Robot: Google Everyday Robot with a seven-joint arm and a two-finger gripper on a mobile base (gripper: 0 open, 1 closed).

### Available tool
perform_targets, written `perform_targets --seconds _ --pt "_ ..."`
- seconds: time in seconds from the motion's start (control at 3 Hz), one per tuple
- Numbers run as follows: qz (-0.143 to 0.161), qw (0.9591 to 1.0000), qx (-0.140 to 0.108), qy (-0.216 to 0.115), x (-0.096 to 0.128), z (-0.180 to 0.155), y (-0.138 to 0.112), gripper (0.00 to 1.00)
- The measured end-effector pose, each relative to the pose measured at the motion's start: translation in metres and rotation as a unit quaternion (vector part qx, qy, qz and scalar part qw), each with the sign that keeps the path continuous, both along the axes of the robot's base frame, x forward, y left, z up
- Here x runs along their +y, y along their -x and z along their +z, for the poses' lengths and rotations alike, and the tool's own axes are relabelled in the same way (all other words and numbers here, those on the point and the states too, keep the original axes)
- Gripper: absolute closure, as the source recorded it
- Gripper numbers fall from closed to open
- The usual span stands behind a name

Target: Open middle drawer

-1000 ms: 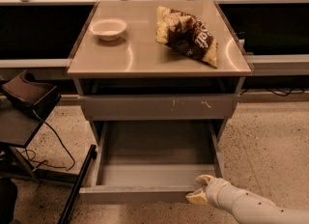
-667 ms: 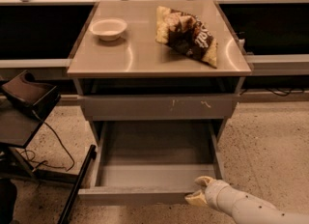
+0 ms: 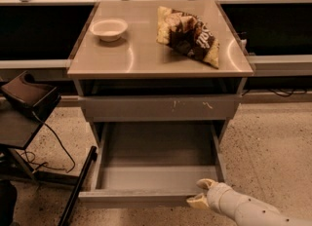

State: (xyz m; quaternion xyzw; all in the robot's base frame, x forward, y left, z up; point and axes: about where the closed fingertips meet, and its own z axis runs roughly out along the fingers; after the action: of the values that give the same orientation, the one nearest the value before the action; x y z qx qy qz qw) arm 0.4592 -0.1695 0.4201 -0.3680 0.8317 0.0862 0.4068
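The middle drawer (image 3: 146, 198) is pulled far out of the grey cabinet, and its shallow grey inside (image 3: 158, 149) shows empty. My gripper (image 3: 201, 193) is at the right end of the drawer's front panel, low in the view. Its pale fingers (image 3: 205, 184) sit on either side of the panel's top edge, closed on it. My white arm (image 3: 243, 210) comes in from the lower right corner. Above the open drawer is the closed grey front with white scratch marks (image 3: 161, 108).
On the cabinet top (image 3: 136, 54) stand a white bowl (image 3: 109, 28) and a chip bag (image 3: 189, 35). A dark chair (image 3: 27, 101) with cables stands at the left, and a black bar (image 3: 80, 181) leans next to the drawer's left side. The floor is speckled.
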Motion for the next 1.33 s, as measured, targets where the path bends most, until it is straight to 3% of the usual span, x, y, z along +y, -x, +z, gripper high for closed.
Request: perform_targets --seconds 0.67,1.33 --pt "0.008 1.0000 -0.005 -0.003 0.0025 0.0003 0.0058 1.00" --pt "0.008 1.0000 -0.005 -0.003 0.0026 0.0003 0.0057 0.58"
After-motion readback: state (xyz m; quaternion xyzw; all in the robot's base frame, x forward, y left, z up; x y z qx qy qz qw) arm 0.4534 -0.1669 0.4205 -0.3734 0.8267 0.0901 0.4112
